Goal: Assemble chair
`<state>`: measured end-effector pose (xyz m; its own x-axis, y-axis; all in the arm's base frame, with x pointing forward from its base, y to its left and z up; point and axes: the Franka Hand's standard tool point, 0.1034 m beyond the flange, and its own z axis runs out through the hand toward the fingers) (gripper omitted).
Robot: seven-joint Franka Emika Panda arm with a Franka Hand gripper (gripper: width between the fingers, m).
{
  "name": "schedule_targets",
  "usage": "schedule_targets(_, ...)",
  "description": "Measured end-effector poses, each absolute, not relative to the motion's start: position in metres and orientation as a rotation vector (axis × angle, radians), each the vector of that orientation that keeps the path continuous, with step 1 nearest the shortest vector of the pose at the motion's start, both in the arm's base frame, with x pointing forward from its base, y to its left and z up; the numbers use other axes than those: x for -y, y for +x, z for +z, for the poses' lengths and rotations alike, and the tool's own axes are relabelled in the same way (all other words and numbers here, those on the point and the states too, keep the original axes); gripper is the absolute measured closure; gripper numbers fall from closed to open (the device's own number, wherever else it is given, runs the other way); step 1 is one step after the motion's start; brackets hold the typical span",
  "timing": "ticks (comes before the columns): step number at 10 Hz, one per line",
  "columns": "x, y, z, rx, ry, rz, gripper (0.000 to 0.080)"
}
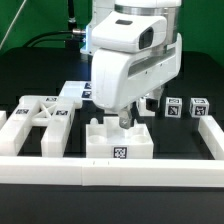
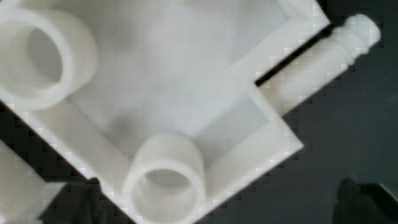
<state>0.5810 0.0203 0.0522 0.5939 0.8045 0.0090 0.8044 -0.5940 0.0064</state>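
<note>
The chair's flat white slab (image 1: 120,142) lies just behind the front rail, with a tag on its front face. In the wrist view the slab (image 2: 169,95) fills the frame, with two round raised sockets (image 2: 45,55) on it and a ribbed white post (image 2: 320,60) along one edge. My gripper (image 1: 120,119) hangs straight down over the slab, fingertips just above it. In the wrist view the gripper (image 2: 205,203) is open, its dark fingers (image 2: 352,198) standing apart on either side of the nearer socket (image 2: 169,182) and holding nothing.
Notched tagged chair blocks (image 1: 42,113) lie at the exterior view's left. Two small tagged blocks (image 1: 176,107) (image 1: 199,108) stand at the right. White border rails (image 1: 110,172) run along the front and up the right side (image 1: 212,140). The green backdrop (image 1: 75,92) lies behind.
</note>
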Motion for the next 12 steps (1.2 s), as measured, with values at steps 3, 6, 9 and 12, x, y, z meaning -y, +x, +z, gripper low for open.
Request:
schedule_targets(3, -0.023, 0.580, 0.051, -1.088, 2.949, 0.021, 0.0150)
schedule_targets(6, -0.018, 0.579, 0.033, -0.547, 3.108, 0.026, 0.0150)
schedule_targets(9, -0.020, 0.583, 0.032, -0.226, 3.172, 0.034, 0.0150)
schedule_targets(12, -0.025, 0.580, 0.023, -0.124, 3.189, 0.031, 0.0150)
